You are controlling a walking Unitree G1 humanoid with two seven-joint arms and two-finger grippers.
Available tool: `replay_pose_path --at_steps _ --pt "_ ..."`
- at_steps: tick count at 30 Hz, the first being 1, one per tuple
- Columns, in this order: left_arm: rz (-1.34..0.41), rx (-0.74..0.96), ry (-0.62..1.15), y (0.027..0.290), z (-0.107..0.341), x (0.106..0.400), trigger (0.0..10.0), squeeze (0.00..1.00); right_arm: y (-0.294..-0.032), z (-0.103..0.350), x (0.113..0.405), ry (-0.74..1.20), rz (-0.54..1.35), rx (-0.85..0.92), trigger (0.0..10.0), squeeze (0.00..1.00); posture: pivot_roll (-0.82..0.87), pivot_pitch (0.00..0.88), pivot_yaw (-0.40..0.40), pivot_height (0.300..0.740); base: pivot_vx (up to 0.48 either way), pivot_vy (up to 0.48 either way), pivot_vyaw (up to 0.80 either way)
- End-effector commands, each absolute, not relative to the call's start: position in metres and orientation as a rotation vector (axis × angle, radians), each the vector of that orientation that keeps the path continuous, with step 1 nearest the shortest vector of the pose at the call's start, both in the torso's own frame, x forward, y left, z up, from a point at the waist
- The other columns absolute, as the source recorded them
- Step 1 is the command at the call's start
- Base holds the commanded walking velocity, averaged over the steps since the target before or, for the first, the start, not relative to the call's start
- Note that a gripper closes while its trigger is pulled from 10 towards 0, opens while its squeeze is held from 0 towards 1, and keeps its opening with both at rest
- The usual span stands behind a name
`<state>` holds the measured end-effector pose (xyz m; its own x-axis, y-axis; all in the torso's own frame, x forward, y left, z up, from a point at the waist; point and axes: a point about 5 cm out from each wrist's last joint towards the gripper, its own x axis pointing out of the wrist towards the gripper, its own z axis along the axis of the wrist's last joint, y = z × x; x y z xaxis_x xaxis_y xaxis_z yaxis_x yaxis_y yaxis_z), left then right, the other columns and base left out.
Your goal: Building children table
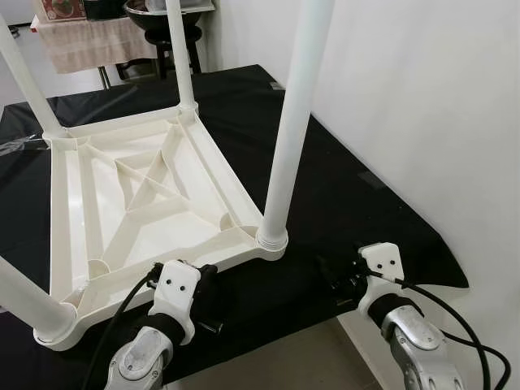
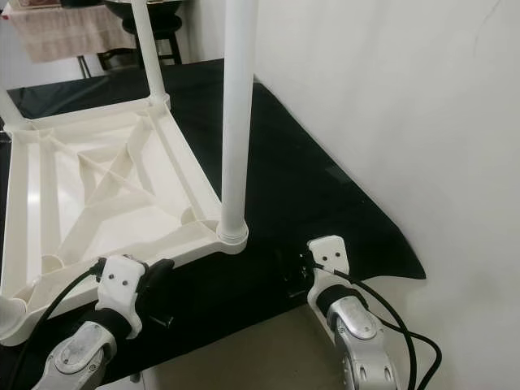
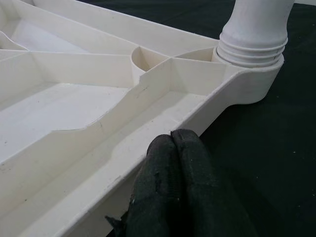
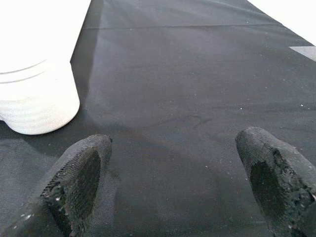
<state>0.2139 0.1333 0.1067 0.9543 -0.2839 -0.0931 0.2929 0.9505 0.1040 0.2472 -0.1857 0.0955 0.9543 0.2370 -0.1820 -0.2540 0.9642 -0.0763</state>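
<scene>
The upside-down white table lay on black cloth. Left gripper touched its rim, jaws together; right gripper beside it, jaws apart.

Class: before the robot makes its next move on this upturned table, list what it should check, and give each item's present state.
1. All four legs fitted: ok; near leg sits in its socket, others stand at their corners.
2. Table lies flat on the black cloth: ok.
3. Left hand shut, at the table's near rim: ok.
4. Right hand open, holding nothing, over the cloth: ok.
5. Legs screwed tight: cannot tell.
</scene>
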Motion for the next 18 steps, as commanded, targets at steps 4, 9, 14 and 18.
replay_pose_path --at_steps 4,9,14,18 --pt "-0.275 0.115 0.118 0.1371 0.0989 0.2148 10.0 0.0 -0.184 0.0923 0.2475 0.188 0.258 -0.106 10.0 0.0 -0.01 0.07 -0.027 0.74 0.0 0.0 0.0" --pt "-0.276 0.114 0.118 0.1371 0.0986 0.2154 10.0 0.0 -0.1837 0.0919 0.2479 0.189 0.258 -0.103 10.0 0.0 -0.01 0.071 -0.027 0.74 0.0 0.0 0.0" --pt "-0.276 0.113 0.118 0.1371 0.0985 0.2157 10.0 0.0 -0.1836 0.0917 0.2482 0.19 0.258 -0.101 10.0 0.0 -0.01 0.072 -0.027 0.74 0.0 0.0 0.0" --pt "-0.277 0.109 0.118 0.1373 0.0987 0.2159 10.0 0.0 -0.1833 0.0919 0.2485 0.192 0.261 -0.095 10.0 0.0 -0.01 0.075 -0.025 0.74 0.0 0.0 0.0"
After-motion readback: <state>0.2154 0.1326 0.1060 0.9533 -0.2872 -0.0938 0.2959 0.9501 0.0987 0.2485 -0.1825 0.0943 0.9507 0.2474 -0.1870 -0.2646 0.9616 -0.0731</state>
